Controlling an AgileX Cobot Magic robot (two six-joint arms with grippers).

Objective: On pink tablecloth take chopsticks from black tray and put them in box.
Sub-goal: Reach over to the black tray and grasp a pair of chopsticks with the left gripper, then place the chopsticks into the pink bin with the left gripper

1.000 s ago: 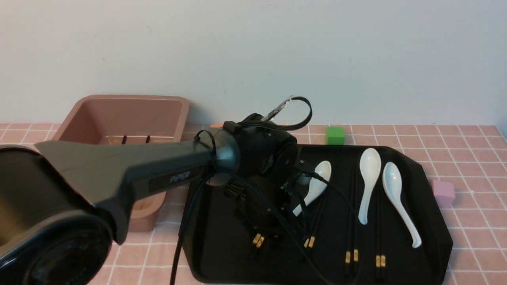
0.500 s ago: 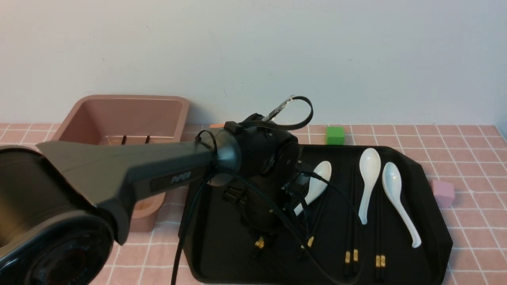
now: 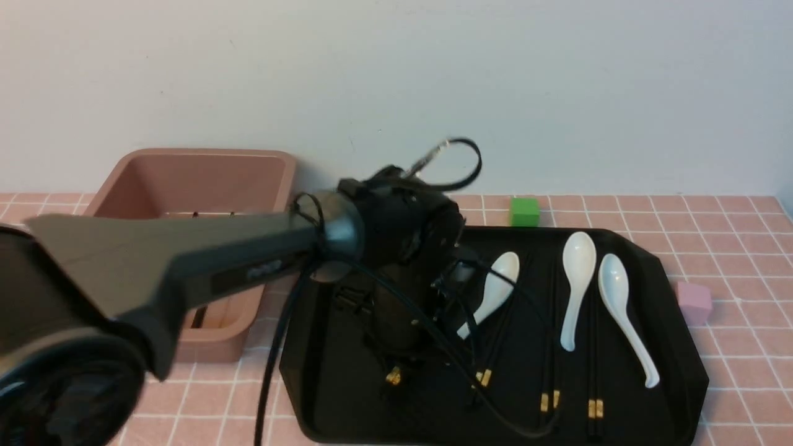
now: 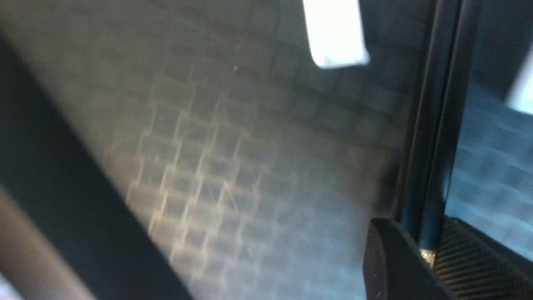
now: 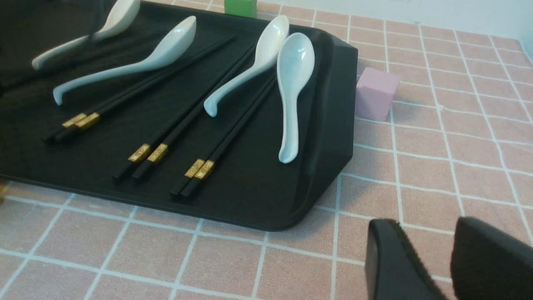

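My left gripper (image 3: 396, 364) hangs over the left half of the black tray (image 3: 337, 396), shut on a pair of black chopsticks. The left wrist view shows its jaws (image 4: 419, 233) clamped at the gold band, with the sticks (image 4: 437, 104) running out ahead. Three more chopstick pairs lie in the tray (image 5: 258, 200): one (image 3: 483, 375), a second (image 3: 548, 401) and a third (image 3: 595, 409). The box (image 3: 272, 162) stands left of the tray with dark sticks inside. My right gripper (image 5: 429, 250) is open and empty over the pink tablecloth (image 5: 458, 137), by the tray's corner.
White spoons (image 3: 576, 285) lie among the chopsticks in the tray. A green cube (image 3: 524, 211) sits behind the tray and a pink cube (image 3: 692, 301) to its right. The left arm's cables hang over the tray. A wall closes the back.
My left arm has swung a little to the left and up, towards the box, with the chopsticks in its jaws. The other chopsticks and the spoons have not moved.
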